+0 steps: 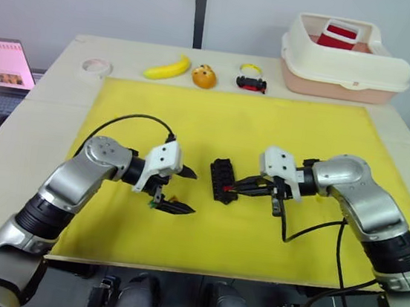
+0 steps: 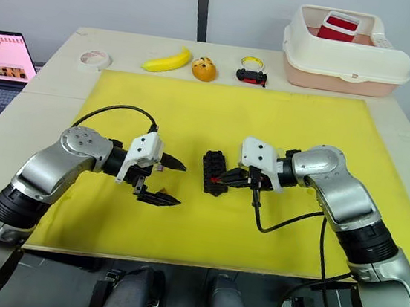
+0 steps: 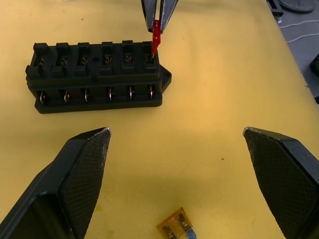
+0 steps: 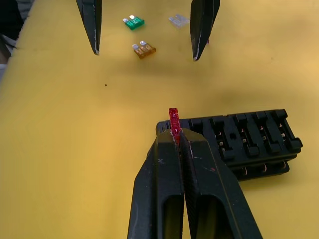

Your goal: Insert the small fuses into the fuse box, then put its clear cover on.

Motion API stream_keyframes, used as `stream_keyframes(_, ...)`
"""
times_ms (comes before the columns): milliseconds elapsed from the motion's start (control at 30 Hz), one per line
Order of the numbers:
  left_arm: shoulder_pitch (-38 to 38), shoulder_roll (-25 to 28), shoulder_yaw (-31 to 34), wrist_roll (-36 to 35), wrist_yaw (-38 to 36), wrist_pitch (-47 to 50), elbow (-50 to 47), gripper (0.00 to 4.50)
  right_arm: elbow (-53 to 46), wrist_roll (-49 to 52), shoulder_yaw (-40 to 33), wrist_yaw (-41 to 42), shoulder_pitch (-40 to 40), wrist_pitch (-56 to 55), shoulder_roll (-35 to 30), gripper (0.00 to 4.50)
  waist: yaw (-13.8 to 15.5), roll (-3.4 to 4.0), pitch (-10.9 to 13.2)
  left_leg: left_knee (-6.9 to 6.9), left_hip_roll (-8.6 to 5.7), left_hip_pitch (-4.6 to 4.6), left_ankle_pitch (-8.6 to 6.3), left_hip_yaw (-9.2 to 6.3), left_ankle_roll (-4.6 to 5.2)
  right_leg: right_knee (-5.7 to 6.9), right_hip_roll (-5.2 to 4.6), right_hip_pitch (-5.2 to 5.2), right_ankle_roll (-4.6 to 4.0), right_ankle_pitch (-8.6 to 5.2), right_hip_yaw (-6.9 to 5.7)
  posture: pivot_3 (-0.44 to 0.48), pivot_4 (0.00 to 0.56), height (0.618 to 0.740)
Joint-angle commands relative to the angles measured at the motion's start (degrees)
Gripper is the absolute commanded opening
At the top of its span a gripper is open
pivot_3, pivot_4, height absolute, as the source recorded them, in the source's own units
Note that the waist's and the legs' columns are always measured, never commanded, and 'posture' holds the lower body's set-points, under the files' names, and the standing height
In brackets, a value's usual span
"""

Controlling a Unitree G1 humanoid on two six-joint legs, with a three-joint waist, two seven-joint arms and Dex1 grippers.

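Mid-mat on the yellow mat point(image 1: 304, 136), I see my right gripper point(image 4: 177, 137) pinching a red fuse point(image 4: 173, 119) at the near-end slot of the black fuse box point(image 1: 223, 180). My left gripper point(image 1: 178, 190), left of the box, hangs with fingers spread above an amber fuse point(image 3: 176, 226) and a green fuse point(image 4: 133, 22).

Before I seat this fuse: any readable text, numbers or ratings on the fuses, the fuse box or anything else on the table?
None can be read.
Red fuse in the right hand: no rating readable.
Amber fuse, green fuse: markings too small.
Fuse box: no labels visible.
Laptop screen: text blurred.
Red item in the cream bin: nothing legible.
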Motion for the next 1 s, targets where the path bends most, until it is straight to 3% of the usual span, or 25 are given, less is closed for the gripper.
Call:
stream_keyframes(33, -0.5, 0.4, 0.5, -0.5, -0.1, 0.1, -2.1, 4.47, 0.4, -1.2, -1.2, 1.0, -1.4, -1.9, 0.1, 0.0, 0.0, 0.0, 0.0, 0.0, 0.0, 0.0, 0.0, 0.0, 0.0, 0.0, 0.0, 0.0, 0.0, 0.0, 0.0, 0.0, 0.15, 0.739)
stream_keyframes(1000, -0.2, 0.8, 1.0, -0.6, 0.9, 0.7, -2.8, 4.47, 2.7, -6.1, 1.2, 5.1, -3.2, -3.6, 4.2, 0.0, 0.0, 0.0, 0.0, 0.0, 0.0, 0.0, 0.02, 0.0, -0.03, 0.02, 0.02, 0.0, 0.01, 0.0, -0.02, 0.0, 0.15, 0.739)
